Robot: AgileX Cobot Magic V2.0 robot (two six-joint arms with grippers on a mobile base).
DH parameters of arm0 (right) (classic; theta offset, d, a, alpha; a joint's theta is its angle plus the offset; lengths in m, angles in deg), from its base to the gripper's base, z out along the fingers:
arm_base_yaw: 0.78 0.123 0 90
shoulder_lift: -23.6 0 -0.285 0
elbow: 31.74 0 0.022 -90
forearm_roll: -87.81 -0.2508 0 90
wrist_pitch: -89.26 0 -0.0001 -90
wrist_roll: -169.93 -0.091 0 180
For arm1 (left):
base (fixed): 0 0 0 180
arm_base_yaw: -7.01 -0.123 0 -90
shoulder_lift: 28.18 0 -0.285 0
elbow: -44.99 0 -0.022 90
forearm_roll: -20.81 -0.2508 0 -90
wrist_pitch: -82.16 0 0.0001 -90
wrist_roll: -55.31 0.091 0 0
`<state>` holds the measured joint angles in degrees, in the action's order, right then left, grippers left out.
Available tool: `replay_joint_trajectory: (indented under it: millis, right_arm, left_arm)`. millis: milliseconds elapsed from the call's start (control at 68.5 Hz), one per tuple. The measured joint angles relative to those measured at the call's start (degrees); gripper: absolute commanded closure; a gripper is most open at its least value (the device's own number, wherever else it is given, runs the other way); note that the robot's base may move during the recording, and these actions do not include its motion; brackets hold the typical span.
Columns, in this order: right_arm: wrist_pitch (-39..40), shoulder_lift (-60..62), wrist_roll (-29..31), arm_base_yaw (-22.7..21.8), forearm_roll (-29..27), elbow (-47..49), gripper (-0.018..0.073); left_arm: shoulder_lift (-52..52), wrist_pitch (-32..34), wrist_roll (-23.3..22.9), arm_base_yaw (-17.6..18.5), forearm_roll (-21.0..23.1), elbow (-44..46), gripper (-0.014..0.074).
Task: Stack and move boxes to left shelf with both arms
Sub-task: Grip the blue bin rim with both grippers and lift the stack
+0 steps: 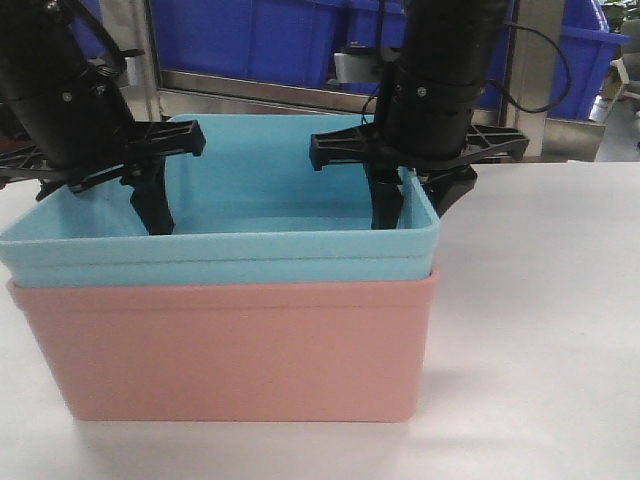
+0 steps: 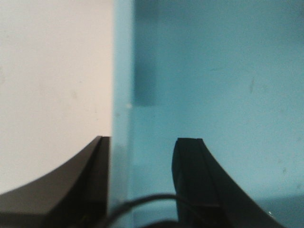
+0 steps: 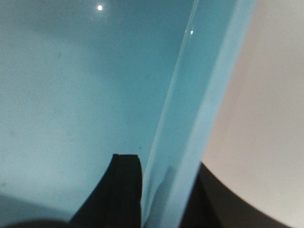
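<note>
- The light blue tub (image 1: 300, 255) sits nested in the salmon pink tub (image 1: 230, 350), lower left to centre of the front view, on the white tabletop (image 1: 540, 330). Not shelved yet.
- The left gripper (image 2: 145, 142) straddles the blue tub's left wall, partly spread, with its inner finger off the wall. Lifting now risks slip or tilt.
- The right gripper (image 1: 418, 208) looks pinched on the right wall.
- Only the blue tub is gripped, so the pink one may stay down or drop mid-carry.
- Outer fingertips are hidden by the rims. The left shelf isn't identifiable; only a metal rail (image 1: 250, 90) and dark blue bins (image 1: 260, 35) show along the top.

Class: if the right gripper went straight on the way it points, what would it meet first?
Likely the light blue box: the right gripper points down astride its side wall; whether floor or rim comes first is unclear.
</note>
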<state>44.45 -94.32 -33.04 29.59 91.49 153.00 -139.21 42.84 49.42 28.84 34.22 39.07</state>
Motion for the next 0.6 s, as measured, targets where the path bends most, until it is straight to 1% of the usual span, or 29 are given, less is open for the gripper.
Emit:
replay_joint_trajectory:
  millis: [160, 306, 423, 598]
  right_arm:
    - [-0.6, 0.8, 0.1, 0.0, -0.7, 0.0, 0.0503]
    - [-3.1, 3.4, -0.5, 0.3, -1.6, -0.8, 0.0503]
    - [-4.3, 7.7, -1.1, 1.0, -1.5, -1.0, 0.0503]
    - [-5.9, 14.9, -3.9, 3.5, 1.0, -1.0, 0.0503]
  left_arm:
    - [0.1, 0.2, -0.9, 0.0, -0.3, 0.0, 0.0606]
    - [2.3, 0.2, -2.1, 1.0, -2.2, -0.9, 0.0607]
    - [8.0, -1.1, -6.3, 2.8, -6.9, -1.1, 0.0607]
    - [17.5, -3.0, -12.4, 6.3, -15.2, -1.1, 0.0607]
